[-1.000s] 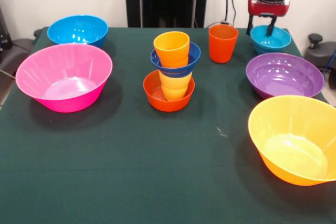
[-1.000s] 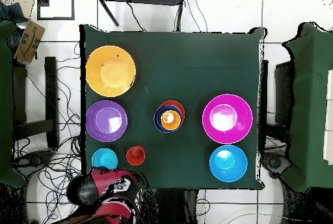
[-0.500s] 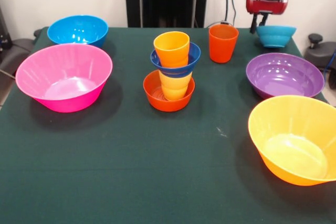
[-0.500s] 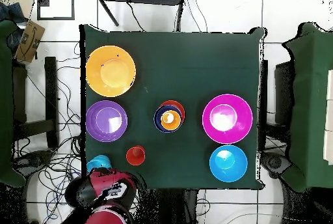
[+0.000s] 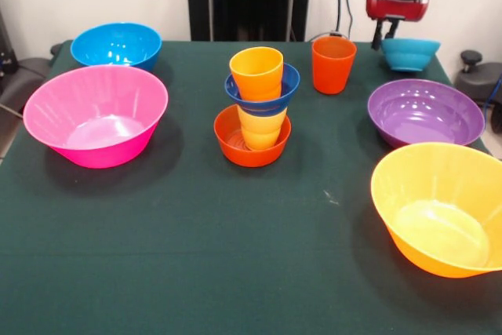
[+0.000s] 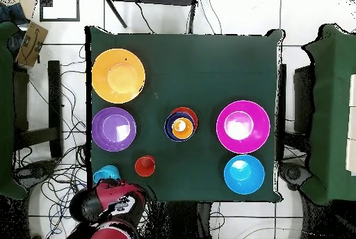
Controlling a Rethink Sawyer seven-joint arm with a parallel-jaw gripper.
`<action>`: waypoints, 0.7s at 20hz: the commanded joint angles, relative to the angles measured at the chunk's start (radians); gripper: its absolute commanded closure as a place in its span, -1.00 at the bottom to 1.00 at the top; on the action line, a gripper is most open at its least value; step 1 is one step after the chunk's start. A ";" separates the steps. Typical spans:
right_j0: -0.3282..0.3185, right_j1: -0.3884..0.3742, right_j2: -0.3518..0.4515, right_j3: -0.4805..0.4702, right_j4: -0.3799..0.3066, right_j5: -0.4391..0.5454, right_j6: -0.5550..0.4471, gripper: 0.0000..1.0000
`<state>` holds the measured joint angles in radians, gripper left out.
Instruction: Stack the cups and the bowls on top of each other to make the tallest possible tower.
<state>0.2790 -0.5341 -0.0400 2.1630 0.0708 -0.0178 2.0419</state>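
Observation:
The tower stands mid-table: a small orange-red bowl point(image 5: 226, 137) holds a yellow cup point(image 5: 261, 127), then a dark blue bowl point(image 5: 289, 82), then a light orange cup point(image 5: 256, 72). From above it shows as one stack point(image 6: 181, 126). A darker red-orange cup point(image 5: 333, 64) stands alone behind it to the right. My gripper point(image 5: 394, 37) is shut on the rim of the cyan bowl point(image 5: 411, 52) and holds it tipped on the table at the far right corner. The overhead view shows this bowl point(image 6: 104, 174) at the table edge by the arm point(image 6: 111, 198).
A large pink bowl point(image 5: 96, 114) sits at the left and a medium blue bowl point(image 5: 116, 45) behind it. A purple bowl point(image 5: 424, 111) lies just in front of the held bowl. A large yellow-orange bowl point(image 5: 441, 208) sits at the near right.
One second ago the cyan bowl stood on the table under the gripper. It now sits tipped in the gripper's grasp. Nothing else moved.

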 commanded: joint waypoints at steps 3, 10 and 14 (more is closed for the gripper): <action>-0.022 -0.147 0.033 -0.064 0.075 0.294 0.142 1.00; -0.088 -0.293 0.010 -0.115 0.032 0.533 0.082 1.00; -0.138 -0.379 0.010 -0.161 0.006 0.710 0.032 1.00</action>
<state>0.1942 -0.7933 -0.0557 2.1274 0.0754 0.4722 2.0419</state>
